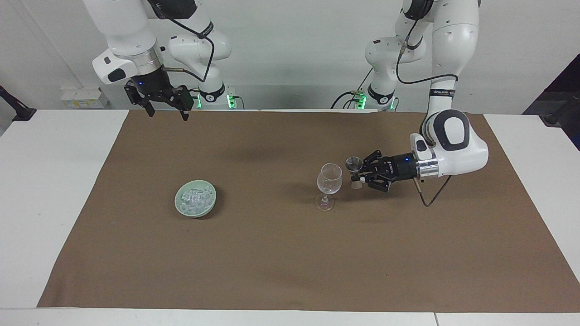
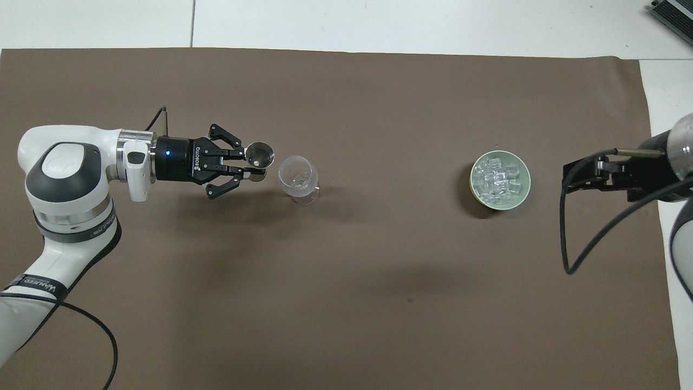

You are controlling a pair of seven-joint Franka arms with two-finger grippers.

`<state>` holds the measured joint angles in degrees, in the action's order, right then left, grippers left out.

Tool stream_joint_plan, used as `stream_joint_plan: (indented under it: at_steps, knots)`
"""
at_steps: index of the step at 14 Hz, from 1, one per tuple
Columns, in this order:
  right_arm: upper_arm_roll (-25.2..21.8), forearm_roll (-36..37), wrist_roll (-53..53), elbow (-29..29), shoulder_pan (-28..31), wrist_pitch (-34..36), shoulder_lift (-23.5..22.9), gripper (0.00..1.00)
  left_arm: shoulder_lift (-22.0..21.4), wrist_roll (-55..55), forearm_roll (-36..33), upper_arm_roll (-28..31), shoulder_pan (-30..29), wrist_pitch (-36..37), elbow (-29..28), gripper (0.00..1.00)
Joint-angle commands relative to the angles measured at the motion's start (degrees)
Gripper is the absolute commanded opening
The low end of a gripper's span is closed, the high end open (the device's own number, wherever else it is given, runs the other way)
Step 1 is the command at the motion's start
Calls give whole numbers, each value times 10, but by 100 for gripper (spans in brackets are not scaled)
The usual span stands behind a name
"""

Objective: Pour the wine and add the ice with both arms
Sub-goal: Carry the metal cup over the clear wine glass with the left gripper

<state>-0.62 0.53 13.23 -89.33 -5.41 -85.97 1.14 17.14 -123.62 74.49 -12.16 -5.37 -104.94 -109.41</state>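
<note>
Ice [image 1: 195, 198] lay heaped in a green bowl [image 1: 195, 208] on the brown mat [image 1: 272, 262], toward the right arm's end of the bench [image 1: 54, 190], well apart from the other things and probably kept there for the later step. Above the mat, near the middle of its right edge, the right hand [image 1: 166, 111] waited with its fingers apart, holding nothing. Near the mat's middle, a clear stemmed glass [image 1: 329, 179] stood upright, apparently empty, its open mouth ready to receive the pour. Just beside it, toward the left arm's end, the left hand [image 1: 361, 172] reached in level, clamped on the waist of a small metal jigger [image 1: 354, 164]. The jigger was upright, its cup about level with the glass's rim, so the pour had seemingly not yet begun.
</note>
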Motion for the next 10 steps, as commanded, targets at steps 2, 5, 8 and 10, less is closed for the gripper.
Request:
stream_joint_plan:
  at_steps: [2, 5, 8, 10]
  knots:
    - [-2, -14, -7, -10, 5, -12, 8, 100, -23, 10, 9, 11, 12, -12, -14, 0]
    - [-2, -14, -7, -10, 5, -12, 8, 100, -21, 10, -1, 11, 13, -18, -4, 0]
    - [-2, -14, -7, -10, 5, -12, 8, 100, -27, 11, -18, 14, 18, -20, -1, 0]
    - [-2, -14, -7, -10, 5, -12, 8, 100, -37, 29, -49, 13, 18, -29, 0, 0]
